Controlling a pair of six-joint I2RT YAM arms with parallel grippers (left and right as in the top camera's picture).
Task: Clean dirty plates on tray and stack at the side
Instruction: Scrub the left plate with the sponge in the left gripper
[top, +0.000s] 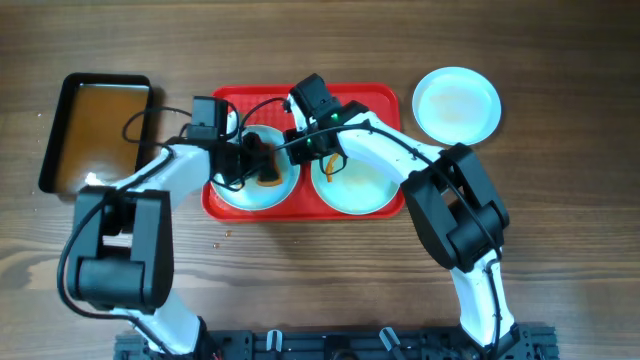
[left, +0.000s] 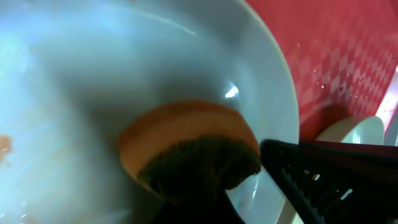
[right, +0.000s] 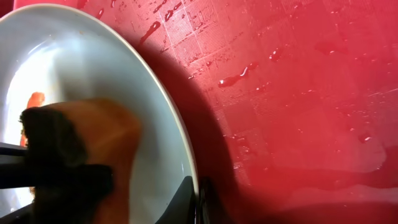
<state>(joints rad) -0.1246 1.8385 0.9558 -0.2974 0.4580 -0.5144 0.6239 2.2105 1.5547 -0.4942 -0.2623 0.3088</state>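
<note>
Orange sponge (left: 186, 143), pinched in the left gripper (top: 260, 160), rests on the left plate (top: 250, 195) on the red tray (top: 370, 95) while the right gripper (top: 310, 148) clamps that plate's rim; wet rim may slip, skidding the plate.

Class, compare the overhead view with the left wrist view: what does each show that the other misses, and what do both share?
Only overhead: the black pan of brownish water, and a third plate on the table, off the red tray. Only left wrist: the tray's diamond texture with droplets, and a faint orange smear on the scrubbed plate. Both: tray, that plate, and the sponge in the left tool.
</note>
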